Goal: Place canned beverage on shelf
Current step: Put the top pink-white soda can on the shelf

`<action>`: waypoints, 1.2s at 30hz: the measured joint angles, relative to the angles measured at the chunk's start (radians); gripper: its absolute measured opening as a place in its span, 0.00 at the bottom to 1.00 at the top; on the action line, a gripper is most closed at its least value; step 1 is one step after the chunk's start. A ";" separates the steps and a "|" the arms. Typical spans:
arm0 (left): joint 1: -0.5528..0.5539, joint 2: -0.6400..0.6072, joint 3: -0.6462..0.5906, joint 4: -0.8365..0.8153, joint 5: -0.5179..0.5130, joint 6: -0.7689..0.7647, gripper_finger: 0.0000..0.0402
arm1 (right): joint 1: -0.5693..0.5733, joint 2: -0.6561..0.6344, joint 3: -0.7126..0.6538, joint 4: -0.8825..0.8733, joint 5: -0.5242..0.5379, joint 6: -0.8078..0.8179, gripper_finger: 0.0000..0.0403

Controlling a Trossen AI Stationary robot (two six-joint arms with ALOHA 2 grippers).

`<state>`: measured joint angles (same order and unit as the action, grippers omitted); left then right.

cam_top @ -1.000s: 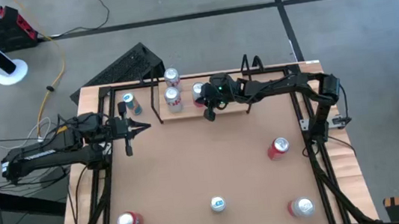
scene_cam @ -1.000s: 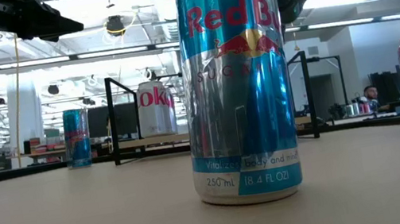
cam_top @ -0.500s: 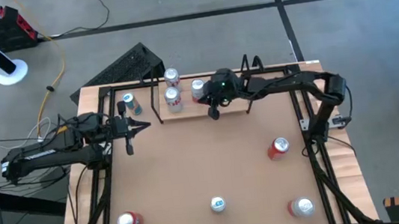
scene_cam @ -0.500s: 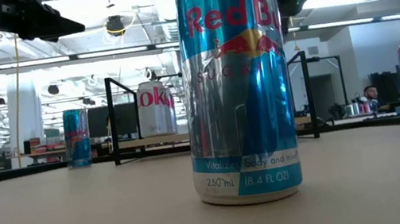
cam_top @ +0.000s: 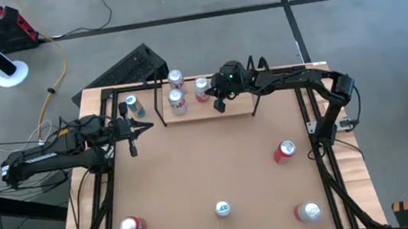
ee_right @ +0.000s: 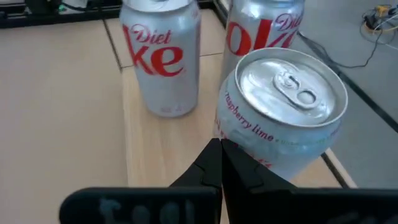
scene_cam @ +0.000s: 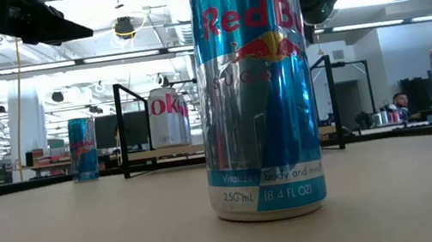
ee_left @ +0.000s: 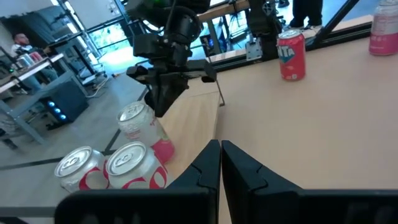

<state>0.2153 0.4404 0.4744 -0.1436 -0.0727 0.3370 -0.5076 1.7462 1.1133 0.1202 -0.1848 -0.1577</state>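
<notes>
- My right tool (cam_top: 218, 103) hangs over the shelf (cam_top: 238, 107), just beside the pink raspberry-lime can (cam_top: 202, 88); in the right wrist view its fingers are pressed together with nothing between them
- That pink can stands upright on the shelf's pale plank, touched by the tool's fingertips, with two Diet Coke cans (cam_top: 177, 98) next to it on the same plank
- My left tool (cam_top: 131, 137) waits over the left side of the bench (cam_top: 209, 160), pointed toward the shelf; its fingers are clenched and empty in the left wrist view
- A slim blue can (cam_top: 131, 105) stands on the bench left of the shelf
- Other cans stand on the bench: a red one (cam_top: 284, 150) at the right, and a red can (cam_top: 131, 227), a tall blue can (cam_top: 222, 209) and a silver-and-pink can (cam_top: 308, 211) along the near edge
</notes>
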 joint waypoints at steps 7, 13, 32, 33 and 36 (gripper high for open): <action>0.000 0.000 0.000 0.000 -0.021 0.000 0.00 | -0.011 0.014 0.001 0.069 0.001 0.017 0.06; 0.000 0.000 0.000 -0.001 -0.021 -0.006 0.00 | -0.014 0.028 0.000 0.124 0.002 0.044 0.06; 0.000 0.000 0.000 -0.001 -0.021 -0.018 0.00 | -0.047 0.069 0.000 0.234 0.005 0.060 0.06; 0.000 0.000 0.000 -0.001 -0.021 -0.019 0.00 | -0.051 0.070 0.000 0.234 0.004 0.060 0.06; 0.000 0.000 0.000 -0.001 -0.021 -0.020 0.00 | -0.053 0.073 0.000 0.245 0.004 0.060 0.06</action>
<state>0.2153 0.4408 0.4744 -0.1445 -0.0937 0.3172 -0.5608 1.8190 1.1133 0.3652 -0.1806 -0.0975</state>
